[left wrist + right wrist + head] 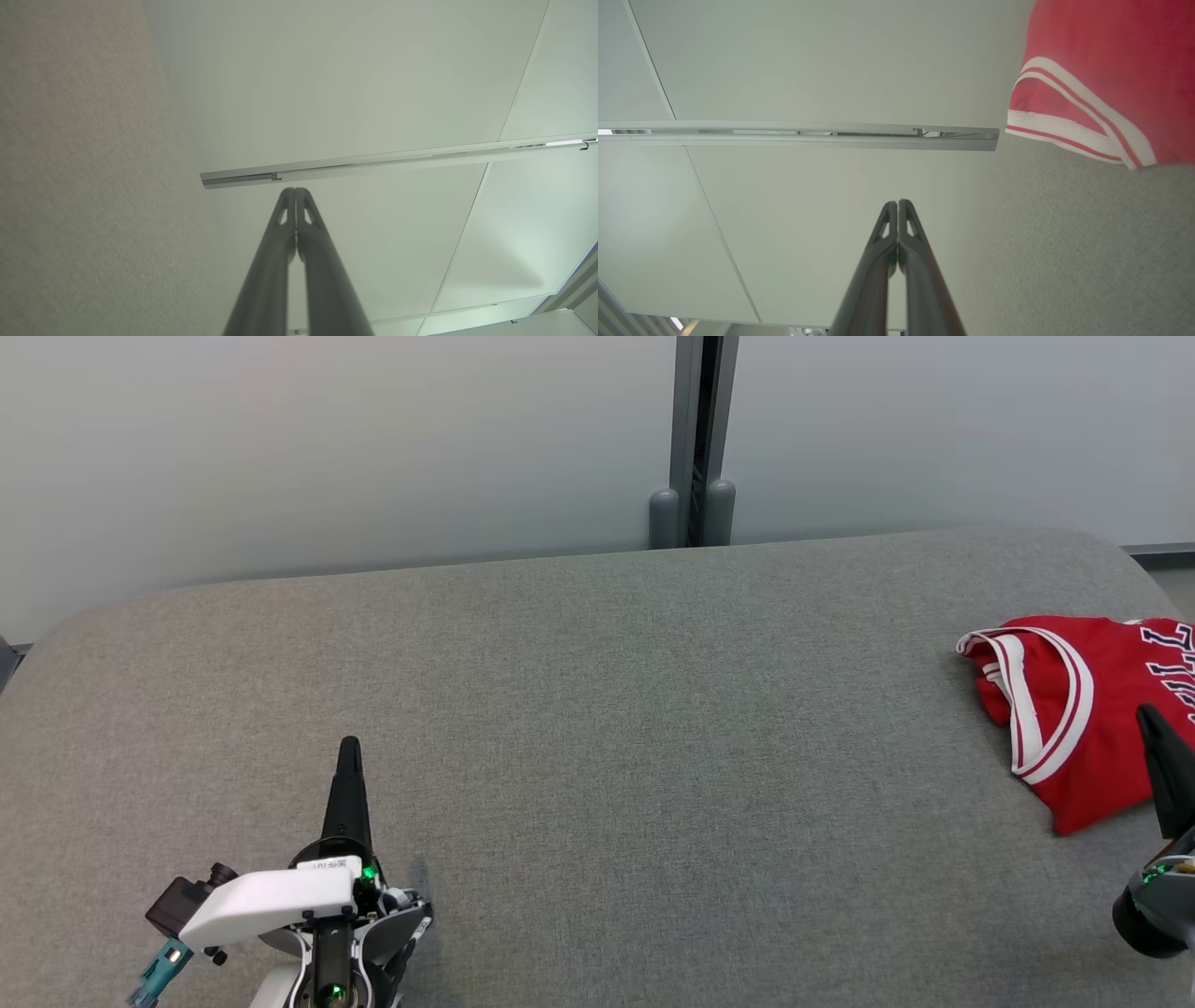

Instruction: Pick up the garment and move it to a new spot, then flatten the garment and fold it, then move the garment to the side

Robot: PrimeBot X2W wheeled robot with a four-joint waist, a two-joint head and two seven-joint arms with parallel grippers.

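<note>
Red sports jersey with white-striped trim and white lettering (1083,709) is lying bunched on the grey fabric-covered table (607,709), at the right end. It's cut off by the frame edge in the head view, so I can't see its full extent.

Right gripper (1146,711): the jersey is right by it. In the head view the dark finger overlaps the cloth's near edge. In the right wrist view the jersey (1101,70) sits up and to the right of the right gripper's tips (897,202), clear of them, with bare table fabric (1064,256) in between. Jaws are together, fingers pressed flat against each other, with nothing between them.

Left gripper (349,744): the jersey is well off to its right, with most of the table between them. It's over the table's near-left area. The left wrist view gives the same picture for the left gripper (295,190): jaws together, tips meeting, empty. Grey table fabric (84,186) runs along that view's left side.

Ahead of both grippers are pale frosted wall panels (327,448), with a grey vertical post (695,439) between them in the head view. An aluminium rail (397,161) crosses just past the left tips, and a similar rail (808,135) crosses past the right tips.
</note>
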